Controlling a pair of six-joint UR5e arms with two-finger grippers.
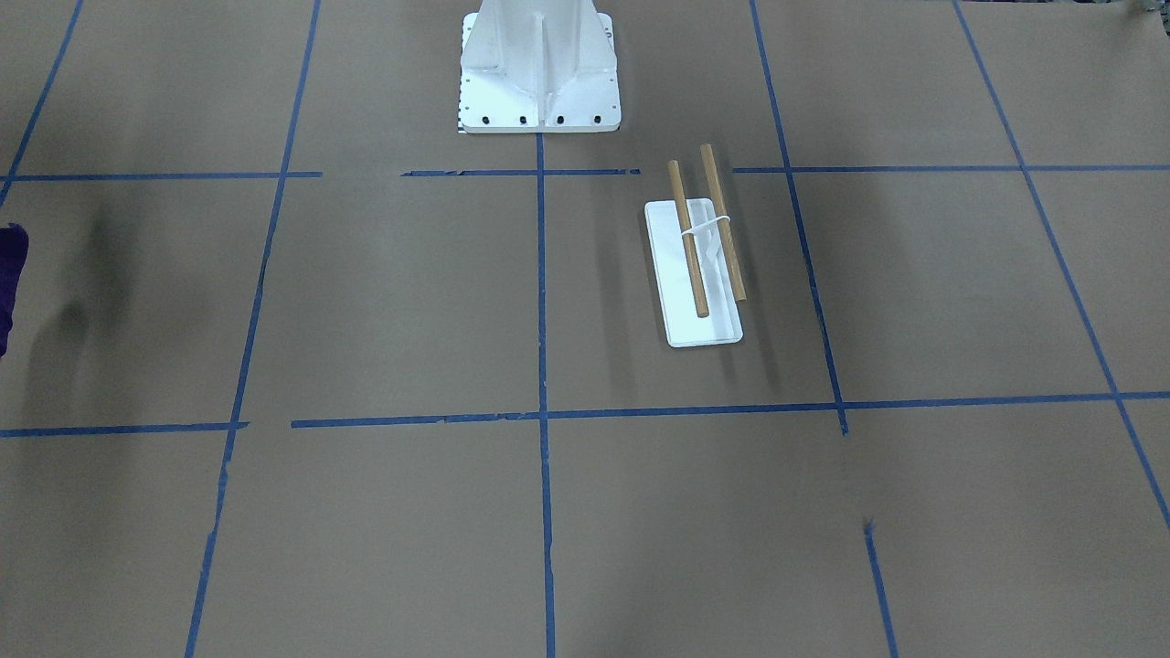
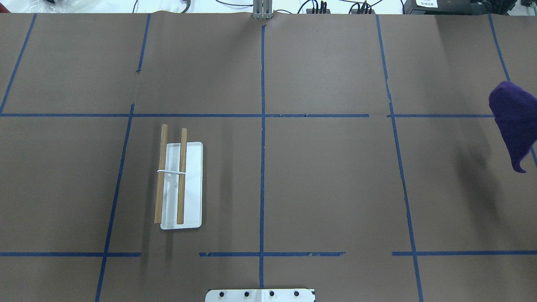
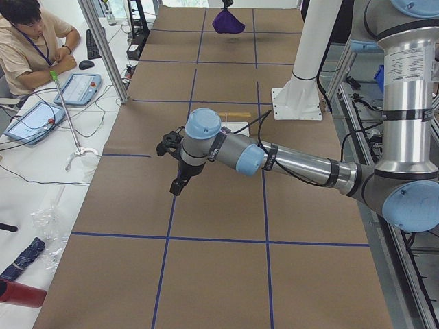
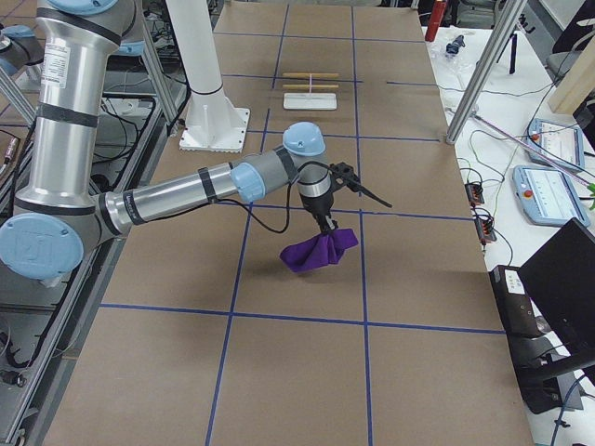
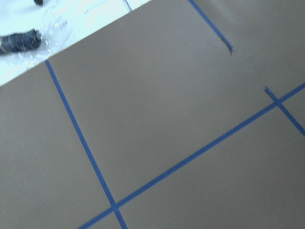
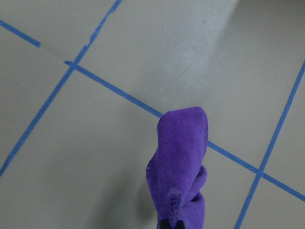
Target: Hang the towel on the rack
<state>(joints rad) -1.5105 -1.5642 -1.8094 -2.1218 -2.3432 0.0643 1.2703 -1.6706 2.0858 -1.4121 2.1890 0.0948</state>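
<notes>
The rack [image 1: 704, 331] is a small white tray with two tan dowels [image 1: 687, 239] on a white support. It stands on the brown table on my left side, and it shows in the overhead view [image 2: 192, 184] and the exterior right view [image 4: 310, 96]. The purple towel [image 4: 318, 251] hangs bunched above the table from my right gripper [image 4: 325, 228], far from the rack. It also shows at the overhead view's right edge [image 2: 514, 121] and in the right wrist view [image 6: 183, 162]. My left gripper [image 3: 177, 186] hovers over bare table, and I cannot tell whether it is open or shut.
A white metal pedestal [image 1: 539, 73] with bolt holes stands at the robot's edge of the table. Blue tape lines grid the brown paper. A person [image 3: 27, 41] sits at a side table with tablets [image 3: 75, 88]. Metal frame posts [image 4: 479, 79] stand beside the table.
</notes>
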